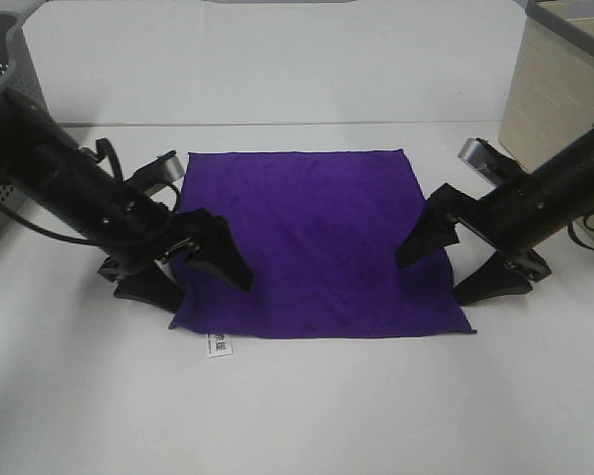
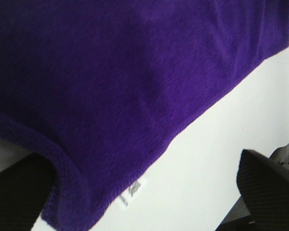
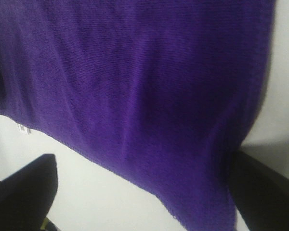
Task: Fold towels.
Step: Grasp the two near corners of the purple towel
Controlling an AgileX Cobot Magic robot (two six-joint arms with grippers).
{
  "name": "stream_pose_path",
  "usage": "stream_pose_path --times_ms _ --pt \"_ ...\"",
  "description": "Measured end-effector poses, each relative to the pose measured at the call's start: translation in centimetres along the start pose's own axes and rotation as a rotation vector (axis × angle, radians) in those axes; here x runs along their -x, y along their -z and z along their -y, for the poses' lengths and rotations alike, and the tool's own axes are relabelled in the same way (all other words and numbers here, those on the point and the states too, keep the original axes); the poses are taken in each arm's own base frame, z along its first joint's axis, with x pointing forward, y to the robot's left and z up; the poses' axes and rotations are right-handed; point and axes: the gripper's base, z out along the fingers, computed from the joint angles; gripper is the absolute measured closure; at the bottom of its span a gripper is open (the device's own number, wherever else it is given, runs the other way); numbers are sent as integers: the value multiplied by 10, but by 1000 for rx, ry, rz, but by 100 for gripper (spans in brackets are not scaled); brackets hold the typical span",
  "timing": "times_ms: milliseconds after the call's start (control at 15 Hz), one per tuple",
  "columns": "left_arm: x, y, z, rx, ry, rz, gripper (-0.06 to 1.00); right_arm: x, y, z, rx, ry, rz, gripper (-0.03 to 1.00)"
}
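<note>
The towel (image 1: 312,237) is a deep purple square lying flat in the middle of the white table, with a small white tag (image 1: 219,344) at its near left corner. My left gripper (image 1: 210,295) is open and straddles the towel's left edge close to that corner: one finger over the cloth, the other on the bare table. My right gripper (image 1: 431,280) is open and straddles the right edge the same way. In the left wrist view the towel (image 2: 125,82) and tag (image 2: 135,190) lie between wide-spread fingers (image 2: 267,192). The right wrist view shows the towel's near right corner (image 3: 202,202) between its fingers (image 3: 26,190).
A grey perforated basket (image 1: 0,69) stands at the far left and a beige box (image 1: 559,89) at the far right. Bare white table (image 1: 317,416) stretches in front of the towel and behind it.
</note>
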Motion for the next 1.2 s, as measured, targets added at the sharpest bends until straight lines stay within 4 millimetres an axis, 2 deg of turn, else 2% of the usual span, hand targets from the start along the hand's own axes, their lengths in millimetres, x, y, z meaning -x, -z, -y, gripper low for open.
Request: stream_pose_path --times_ms 133,267,800,867,933,1000,1133,1200 --pt "12 -10 13 17 16 13 -4 7 -6 -13 -38 23 -24 3" --pt "14 -13 18 26 25 18 -4 8 -8 -16 -45 29 -29 3" --pt "14 -14 18 29 35 18 -3 9 -9 -17 -52 2 -23 6" --pt "14 -14 17 38 49 23 1 9 -9 -17 -59 8 -22 10" --pt "15 -14 16 54 74 31 11 9 -10 -15 -67 12 -21 19" --pt "15 -14 13 83 94 37 24 10 -13 -13 -75 9 -21 31" --pt "15 -15 7 127 84 35 53 9 -18 -8 -85 3 -26 64" --pt "15 -17 6 128 90 32 60 8 -20 -7 -86 -1 -32 75"
